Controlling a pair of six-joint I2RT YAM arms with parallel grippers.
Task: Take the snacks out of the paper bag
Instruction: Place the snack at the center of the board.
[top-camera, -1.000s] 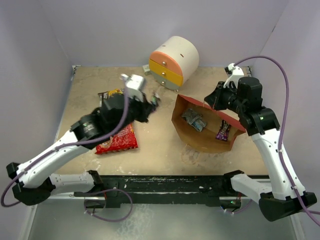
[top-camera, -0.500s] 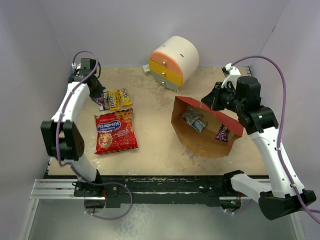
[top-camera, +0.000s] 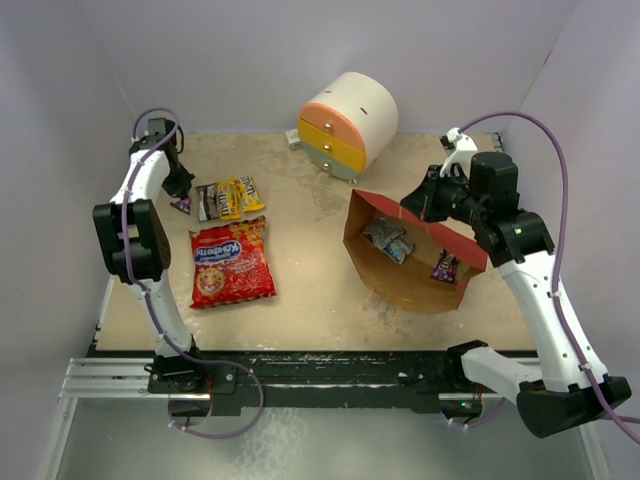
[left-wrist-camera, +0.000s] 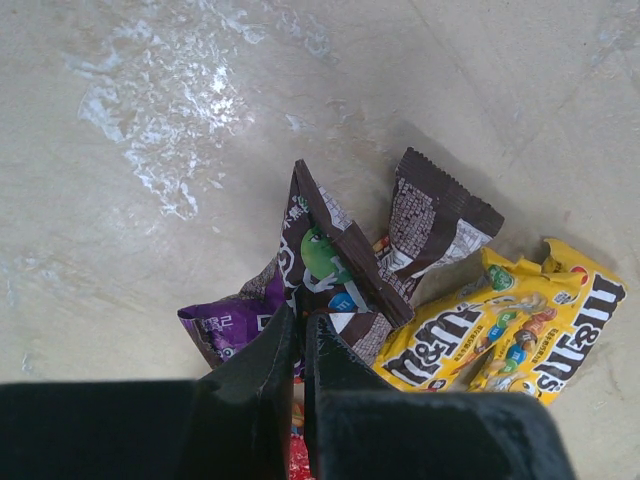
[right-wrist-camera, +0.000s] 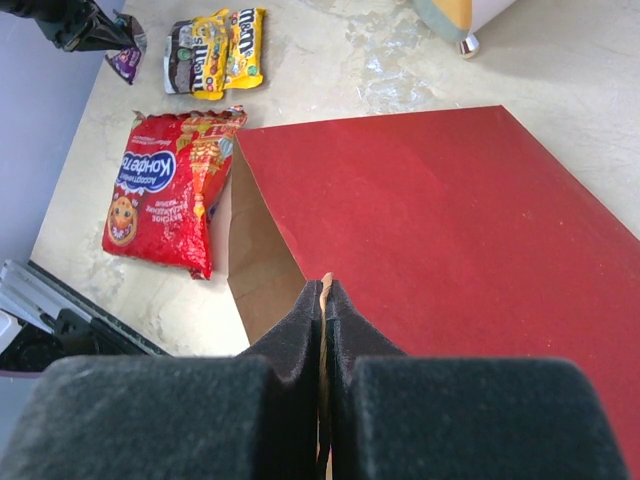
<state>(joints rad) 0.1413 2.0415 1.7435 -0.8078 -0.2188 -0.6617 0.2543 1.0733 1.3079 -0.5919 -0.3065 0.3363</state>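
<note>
The red paper bag (top-camera: 400, 285) lies tilted right of centre, mouth up. Inside it are a silver foil packet (top-camera: 388, 240) and a purple packet (top-camera: 446, 265). My right gripper (top-camera: 418, 208) is shut on the bag's rim (right-wrist-camera: 324, 285), above its red side (right-wrist-camera: 430, 220). The red crisp packet (top-camera: 232, 263) lies at the left. Yellow candy packets (top-camera: 235, 197) and a brown one (left-wrist-camera: 430, 220) lie behind it. My left gripper (top-camera: 180, 192) is at the far left, shut (left-wrist-camera: 300, 322) on a purple candy packet (left-wrist-camera: 235, 320) just left of that pile.
The round white cabinet (top-camera: 345, 125) with orange-yellow drawers stands at the back centre. Purple walls close in the table on the left, back and right. The left arm stretches along the left wall. A black rail (top-camera: 320, 365) runs along the near edge.
My left arm has swung from the middle of the table to the far left corner, down at the candy pile. The right gripper and the bag have barely moved.
</note>
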